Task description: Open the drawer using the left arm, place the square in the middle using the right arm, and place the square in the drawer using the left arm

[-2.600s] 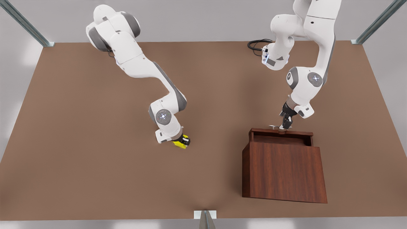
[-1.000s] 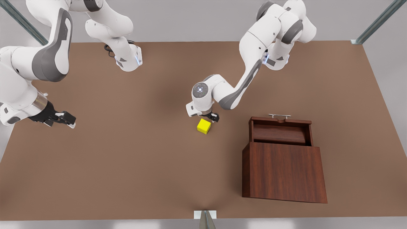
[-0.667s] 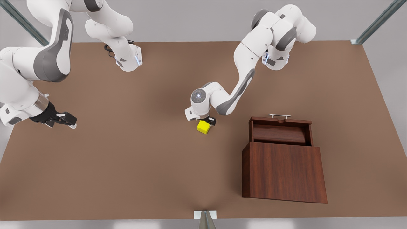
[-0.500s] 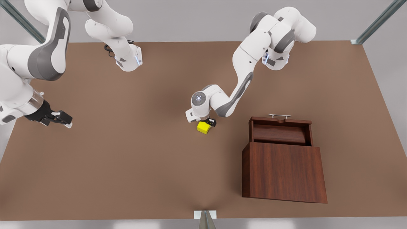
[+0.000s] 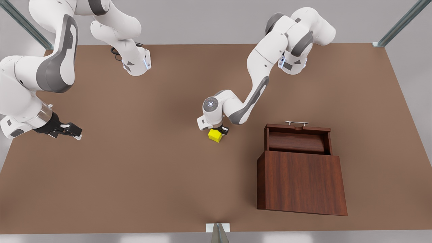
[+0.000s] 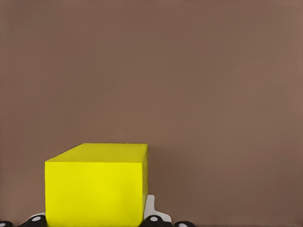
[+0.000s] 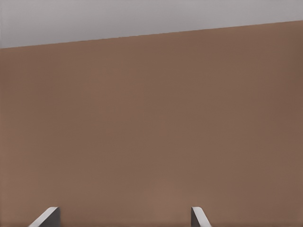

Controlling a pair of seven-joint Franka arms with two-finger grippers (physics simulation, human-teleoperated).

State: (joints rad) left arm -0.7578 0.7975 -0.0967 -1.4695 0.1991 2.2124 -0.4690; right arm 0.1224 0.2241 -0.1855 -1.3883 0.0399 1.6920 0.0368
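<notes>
The square (image 5: 215, 135), a small yellow cube, sits at the middle of the brown tabletop (image 5: 162, 152). My left gripper (image 5: 220, 130) is down on it from above, fingers against its sides. In the left wrist view the square (image 6: 94, 184) sits between the fingers (image 6: 150, 210) of my left gripper (image 6: 94, 220). The drawer (image 5: 297, 142) stands pulled out of the wooden cabinet (image 5: 300, 182), empty, its silver handle (image 5: 296, 123) facing the back. My right gripper (image 5: 71, 131) waits open at the front view's left, its fingertips (image 7: 196, 215) apart over bare table.
The cabinet takes up the front view's right front part of the table. Both arm bases (image 5: 135, 62) stand along the back edge. Metal frame posts (image 5: 401, 23) rise at the back corners. A small bracket (image 5: 217, 228) sits at the front edge.
The right arm let go of the square in the middle and drew back to the front view's left. The left arm left the drawer handle, came down over the square and closed in.
</notes>
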